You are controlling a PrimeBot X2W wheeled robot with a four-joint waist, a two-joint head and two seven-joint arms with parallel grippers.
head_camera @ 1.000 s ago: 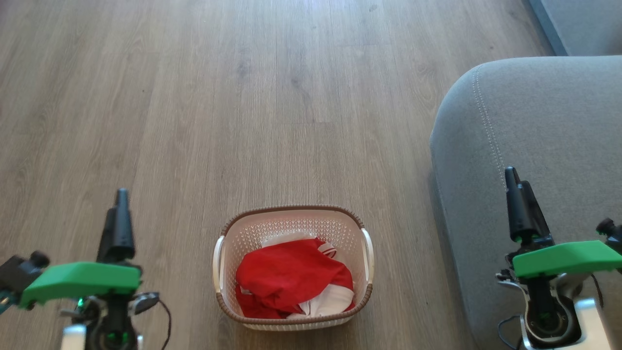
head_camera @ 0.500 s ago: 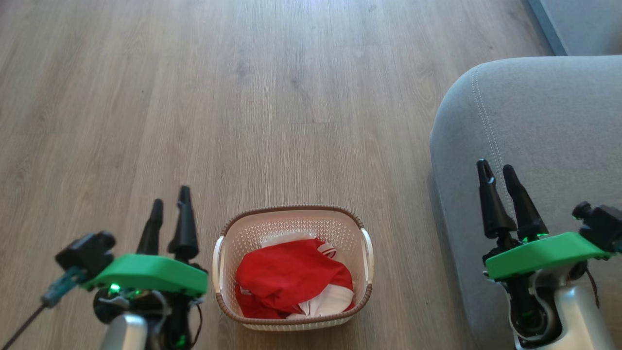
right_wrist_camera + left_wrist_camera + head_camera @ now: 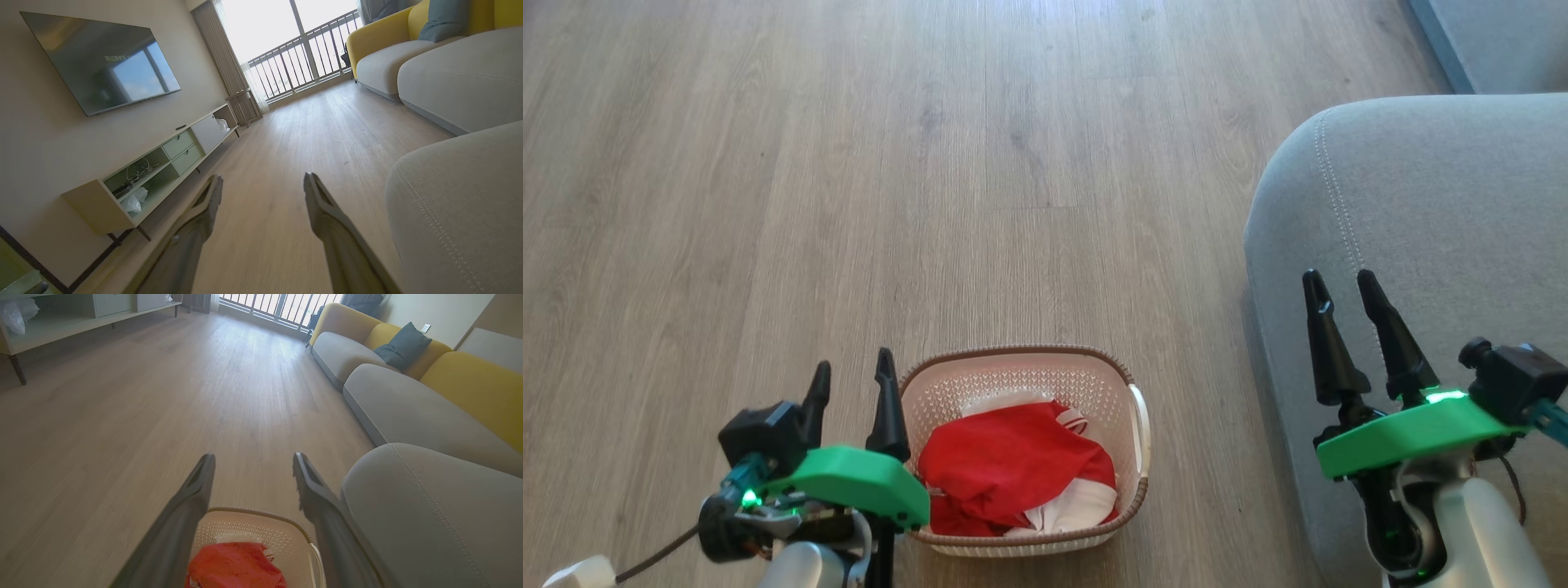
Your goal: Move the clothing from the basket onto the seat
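The clothing (image 3: pixel 1013 461) is a crumpled heap of bright red fabric with white patches showing at its 12 and 5 o'clock edges. It lies inside the basket (image 3: pixel 1013 377), which stands on the wooden floor (image 3: pixel 931 163) at 6 o'clock in the head view. The basket is cream with perforated walls and a brown woven-look rim, and a white handle (image 3: pixel 1141 425) shows on its 3 o'clock side. The grey seat (image 3: pixel 1437 204), with a pale stitched seam round its rounded corner, lies at 3 o'clock, apart from the basket.

By count: one basket, one red heap whose separate garments cannot be told apart, and two grippers with two dark fingers each. The left gripper (image 3: pixel 851 362), at 7 o'clock beside the basket's rim, has its fingers spread and holds nothing. The right gripper (image 3: pixel 1338 278), at 4 o'clock over the seat's edge, is likewise spread and empty
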